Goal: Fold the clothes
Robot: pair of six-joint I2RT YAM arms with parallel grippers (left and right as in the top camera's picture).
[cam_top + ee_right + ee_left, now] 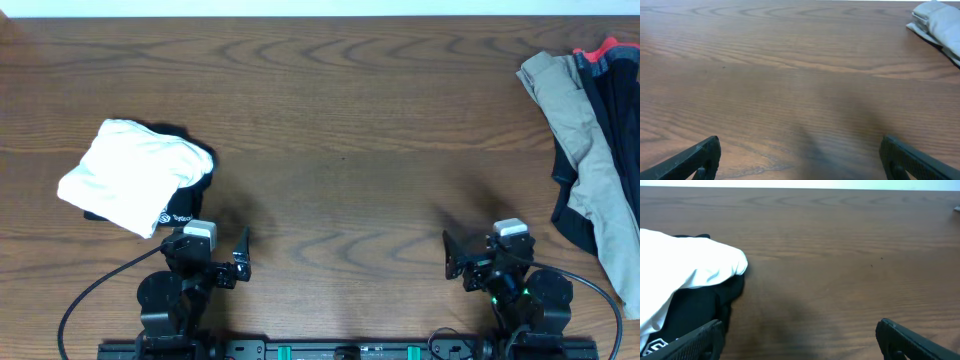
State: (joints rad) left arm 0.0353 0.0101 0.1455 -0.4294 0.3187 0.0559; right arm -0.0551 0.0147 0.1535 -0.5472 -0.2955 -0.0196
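On worktop (340, 130), my jaws apart, both empty; unfolded beige garment (585, 150) lies at right.

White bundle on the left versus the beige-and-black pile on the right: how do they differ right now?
The white bundle is compact, lying on a black garment; the beige-and-black pile sprawls long, running out of view on the right. The bundle sits close to the left gripper; the pile sits farther from the right gripper. Neither is held.
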